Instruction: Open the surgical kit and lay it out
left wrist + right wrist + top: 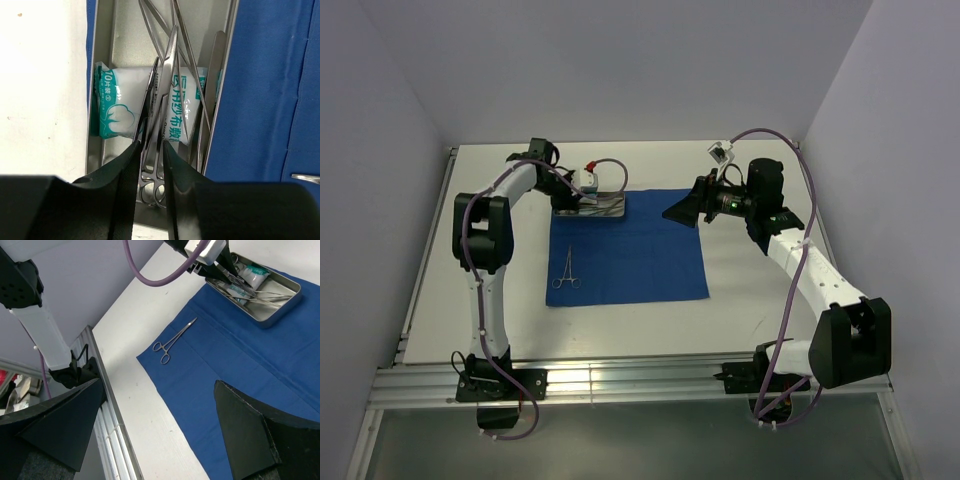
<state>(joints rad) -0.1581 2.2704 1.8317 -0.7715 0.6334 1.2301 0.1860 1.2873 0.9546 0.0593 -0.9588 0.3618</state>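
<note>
A matt white table [740, 320] stands between plain pale walls [620, 60], with a ribbed aluminium rail [620, 378] along its near edge. The royal-blue cloth [640, 260] lies spread flat in the middle, faintly creased in a grid. Near its left edge a lone ring-handled clamp [567, 270] rests on the fabric, well apart from everything else. At the cloth's far left corner sits the shallow rectangular steel tray [102, 40], dull and brushed. The left gripper [150, 145] reaches into it, its black fingers drawn in narrowly on the shanks of another slim clamp [167, 75], whose rings show between them. That clamp lies over a crinkled white-green packet [117, 110]. Its print is partly covered. Further thin instruments cross above it, cut off by the frame's top, and flat tweezers [216, 65] hug the tray's right wall. From the top view the tray's contents are too small to tell apart. The right gripper [157, 385] hangs over the cloth's right part, its jaws spread wide and holding nothing.
</note>
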